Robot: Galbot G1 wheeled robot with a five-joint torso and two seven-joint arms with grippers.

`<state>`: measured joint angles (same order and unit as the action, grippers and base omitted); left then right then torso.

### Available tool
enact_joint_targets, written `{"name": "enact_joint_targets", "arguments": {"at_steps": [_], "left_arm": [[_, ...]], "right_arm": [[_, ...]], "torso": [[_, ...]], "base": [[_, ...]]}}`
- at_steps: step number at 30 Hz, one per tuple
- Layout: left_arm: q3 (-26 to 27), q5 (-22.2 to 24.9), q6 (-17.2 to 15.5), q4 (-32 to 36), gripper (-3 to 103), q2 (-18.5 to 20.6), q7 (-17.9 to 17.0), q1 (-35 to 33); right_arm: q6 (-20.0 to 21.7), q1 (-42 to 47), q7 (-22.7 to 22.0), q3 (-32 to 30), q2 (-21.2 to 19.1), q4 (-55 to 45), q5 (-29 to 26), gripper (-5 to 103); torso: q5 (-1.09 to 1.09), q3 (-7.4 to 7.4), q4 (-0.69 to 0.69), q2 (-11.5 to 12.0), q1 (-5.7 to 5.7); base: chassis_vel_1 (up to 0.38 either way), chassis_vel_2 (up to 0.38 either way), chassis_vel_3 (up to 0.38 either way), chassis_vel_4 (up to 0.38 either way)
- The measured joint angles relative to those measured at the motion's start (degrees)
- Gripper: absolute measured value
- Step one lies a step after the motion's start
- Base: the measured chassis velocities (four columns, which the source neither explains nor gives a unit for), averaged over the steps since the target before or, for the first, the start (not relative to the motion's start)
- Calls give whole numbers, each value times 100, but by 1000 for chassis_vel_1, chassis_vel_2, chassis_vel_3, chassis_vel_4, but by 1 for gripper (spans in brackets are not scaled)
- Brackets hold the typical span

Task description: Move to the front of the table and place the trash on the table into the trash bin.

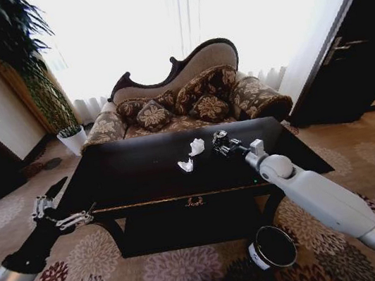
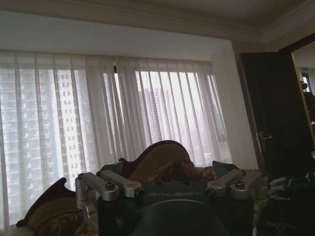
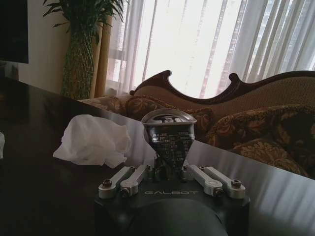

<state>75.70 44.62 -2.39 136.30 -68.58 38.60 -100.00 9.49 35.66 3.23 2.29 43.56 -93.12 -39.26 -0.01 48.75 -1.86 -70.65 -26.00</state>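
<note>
Sunlit curtains and a patterned sofa (image 1: 188, 101) back the table (image 1: 144, 179) in the head view. On its glossy top the right gripper (image 1: 221, 143) reaches out from a long, nearly straight arm, closed around a dark can (image 1: 220, 136). Two paper scraps (image 1: 192, 154) lie just beside it, toward the robot's left. The bin (image 1: 273, 246) stands on the carpet below and behind the gripper, near the robot's base — its mouth open upward. The left gripper (image 1: 61, 210) is held up beside the table's left edge, idle, fingers spread.

Curtains and the sofa back also face the left wrist view, where the left gripper's (image 2: 172, 189) linkages splay wide with nothing between them.

From the right wrist view, the right gripper (image 3: 170, 174) has its fingers drawn narrow onto the can's (image 3: 167, 135) tapered lower end. The can is crushed thin metal: light, stiff enough to hold, but smooth and wedge-shaped, so it could slide out of a grip on the taper; a hold higher on the body looks safer. One scrap (image 3: 93, 140) sits beside the can, soft and nearly weightless, best pinched at a raised fold.
</note>
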Motion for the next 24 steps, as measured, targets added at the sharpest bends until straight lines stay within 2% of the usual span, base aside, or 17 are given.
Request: {"name": "enact_joint_targets", "arguments": {"at_steps": [2, 3, 5, 13, 15, 17, 18, 24], "left_arm": [[-5, -2, 0, -2, 100, 9, 0, 7], [-5, -2, 0, -2, 100, 9, 0, 7], [-5, 0, 0, -2, 100, 25, -2, 14], [-48, -3, 6, -8, 100, 3, -3, 45], [-75, -5, 11, -3, 100, 2, -3, 73], [-80, -5, 11, -2, 100, 2, -3, 79], [-98, -5, 17, 1, 100, 2, -3, 97], [-143, -7, 44, 28, 100, -8, 3, 123]], "right_arm": [[-27, 41, 25, -36, 8, -33, -15, 12], [-27, 41, 25, -36, 8, -33, -15, 12], [-73, 112, 80, -101, 21, -87, -62, 3], [-325, 497, 382, -354, 46, -333, -444, 0], [-434, 798, 592, -542, 55, -544, -826, 0], [-470, 872, 643, -581, 56, -580, -901, 0], [-587, 1110, 760, -724, 56, -690, -1163, 0], [-845, 1663, 1040, -1113, 86, -939, -1769, 0]], "torso": [[0, 0, 0, 0, 0], [0, 0, 0, 0, 0], [0, 0, 0, 0, 0], [0, 0, 0, -1, 0], [0, 0, 0, -1, 0], [0, 0, 0, -1, 0], [0, 0, 0, -1, 0], [0, -1, 0, -1, 0]], "base": [[0, 0, 0, 0], [0, 0, 0, 0], [0, 0, 0, 0], [0, 0, 0, 0], [0, 0, 0, 0], [0, 0, 0, 0], [0, 0, 0, 0], [0, 0, 0, 0]]}}
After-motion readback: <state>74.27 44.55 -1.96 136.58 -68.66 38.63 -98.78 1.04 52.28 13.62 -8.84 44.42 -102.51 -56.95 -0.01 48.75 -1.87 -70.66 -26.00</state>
